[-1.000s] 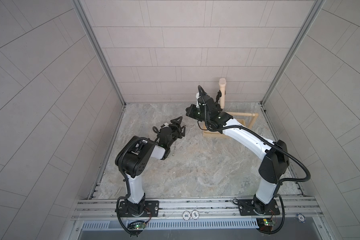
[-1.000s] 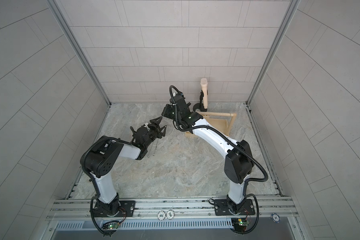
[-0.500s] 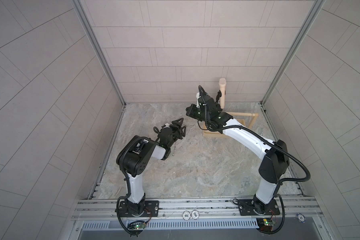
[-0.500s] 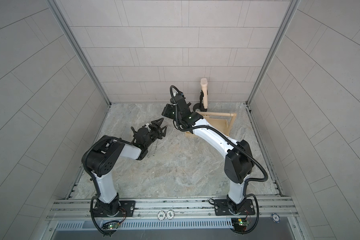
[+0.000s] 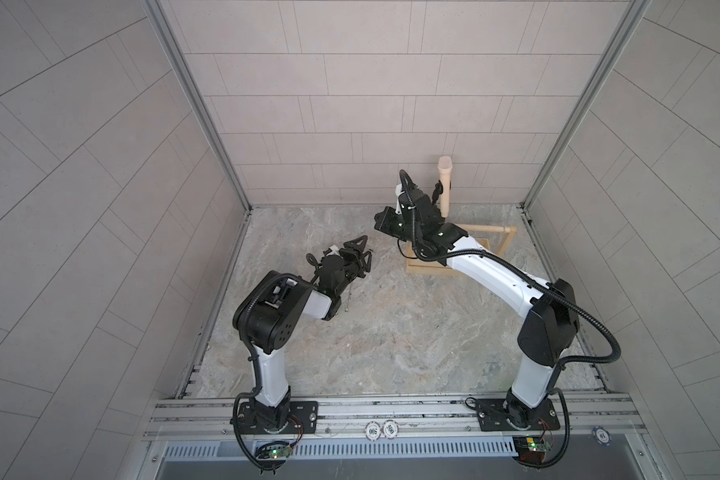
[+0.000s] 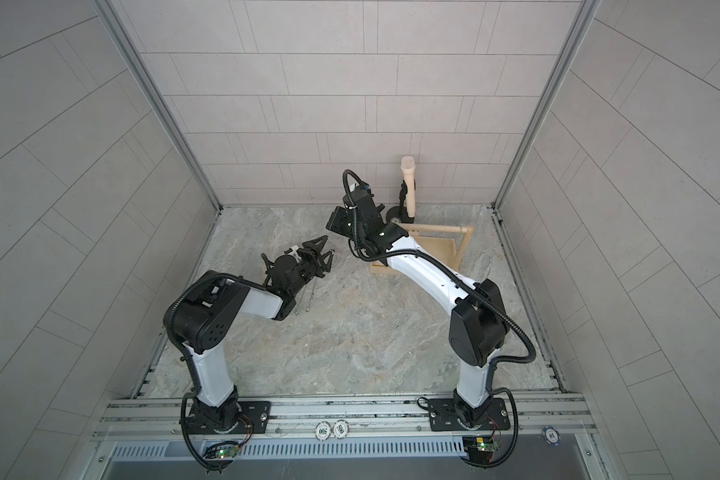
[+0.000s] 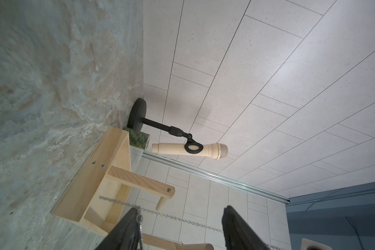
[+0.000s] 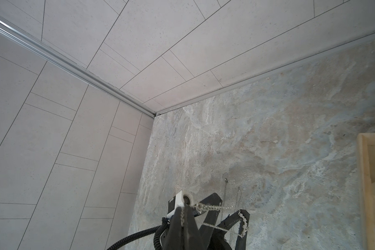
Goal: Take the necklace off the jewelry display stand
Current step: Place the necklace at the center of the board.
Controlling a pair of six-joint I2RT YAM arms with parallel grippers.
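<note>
We have right gripper (image 8: pixel 182 213) clamped on necklace (image 8: pixel 212 207); left gripper (image 7: pixel 182 210) jaws apart, necklace draped across them, likely holding it clear of stand (image 7: pixel 115 147) beyond.

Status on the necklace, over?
Left gripper open, necklace draped over one finger. Right gripper shut on it. Necklace hangs clear of the jewelry display stand. Nothing seen in the way.

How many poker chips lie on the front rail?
3. One white chip and a second white chip lie side by side at the middle of the rail; a blue chip lies near its right end. None seems hidden.
</note>
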